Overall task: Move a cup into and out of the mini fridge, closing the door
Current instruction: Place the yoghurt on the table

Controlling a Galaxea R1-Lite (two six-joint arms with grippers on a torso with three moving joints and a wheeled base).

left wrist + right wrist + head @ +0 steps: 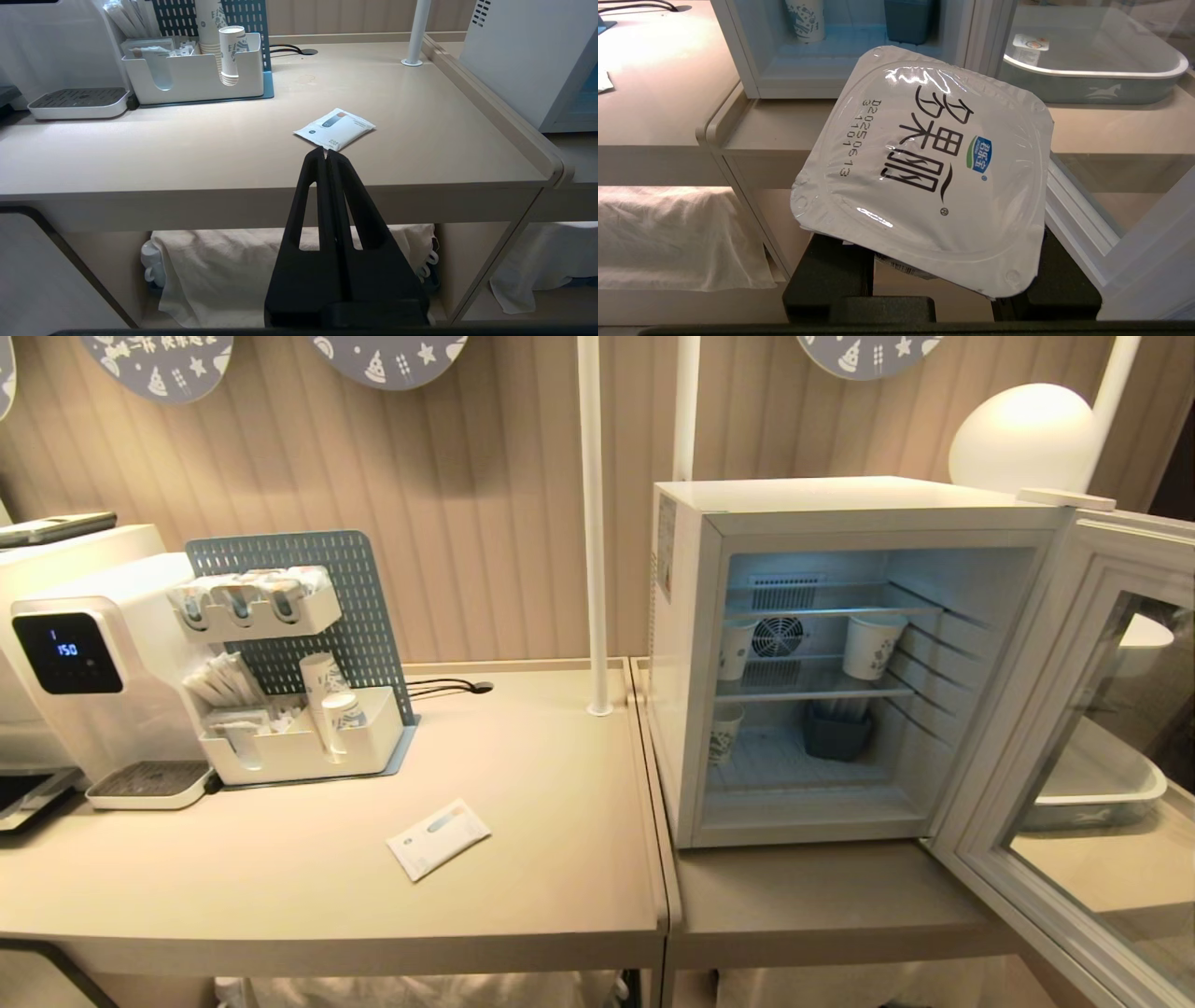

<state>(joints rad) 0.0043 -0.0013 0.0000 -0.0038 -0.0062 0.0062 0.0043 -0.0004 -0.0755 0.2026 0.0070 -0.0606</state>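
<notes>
fridge paper cups: 3 | cup in right gripper: 1

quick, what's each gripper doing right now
left gripper: shut, empty, parked in front of the table edge.
right gripper: shut on the cup, held in front of the open mini fridge.

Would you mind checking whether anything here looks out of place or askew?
Three things. A white sachet lies loose and skewed on the table, away from the organiser. The mini fridge has its door swung wide open. The cup sits tilted in the right gripper.
</notes>
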